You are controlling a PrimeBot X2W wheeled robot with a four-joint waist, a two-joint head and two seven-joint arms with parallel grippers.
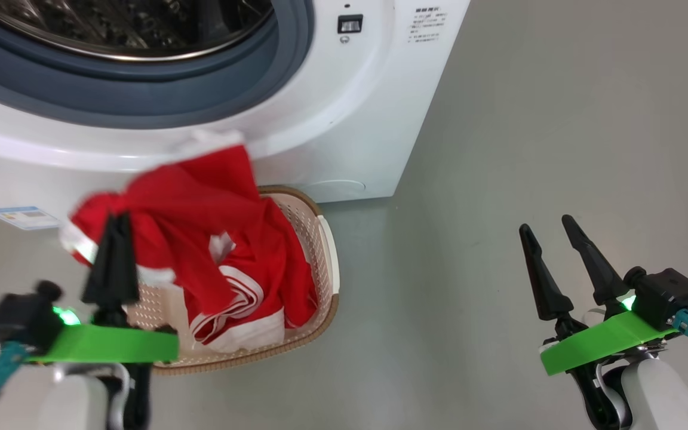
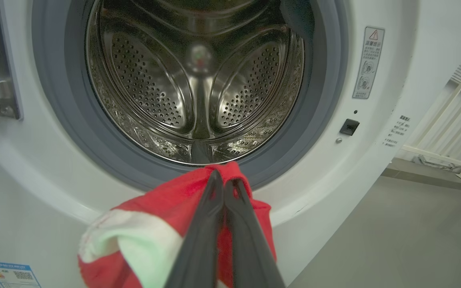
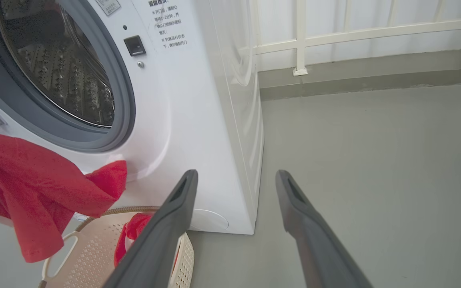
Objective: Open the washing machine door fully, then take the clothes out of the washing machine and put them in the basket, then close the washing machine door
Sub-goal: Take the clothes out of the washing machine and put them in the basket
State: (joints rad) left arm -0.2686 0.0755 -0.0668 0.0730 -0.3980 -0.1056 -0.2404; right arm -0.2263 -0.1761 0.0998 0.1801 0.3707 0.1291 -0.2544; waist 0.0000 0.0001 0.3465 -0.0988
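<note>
Low in front of the washing machine [image 1: 344,119], toward its left side, the left gripper [image 1: 118,224] has its 2 dark fingers pinched tight on a bunch of the clothes [image 1: 200,197]. This is a red garment with white trim that hangs from the tips and drapes down before the machine's white front. It looks held high like that so the cloth clears the rim on its way into the basket [image 1: 327,239]. The basket sits on the floor [image 1: 559,119] right against the foot of the machine, just below the round opening. I'd guess it was put there so anything pulled out has only a short drop. More red fabric with white stripes lies folded inside the basket, under the hanging piece. Seen from the left wrist, the steel drum [image 2: 198,80] behind the grey seal looks bare, so I judge this to be the last of the load, with the drop and the door closing to come. Off to the right of the machine, past its corner and over bare floor, the right gripper [image 1: 547,226] waits with its 2 fingers spread wide apart. It holds and touches nothing, and is likely kept out of the way.
</note>
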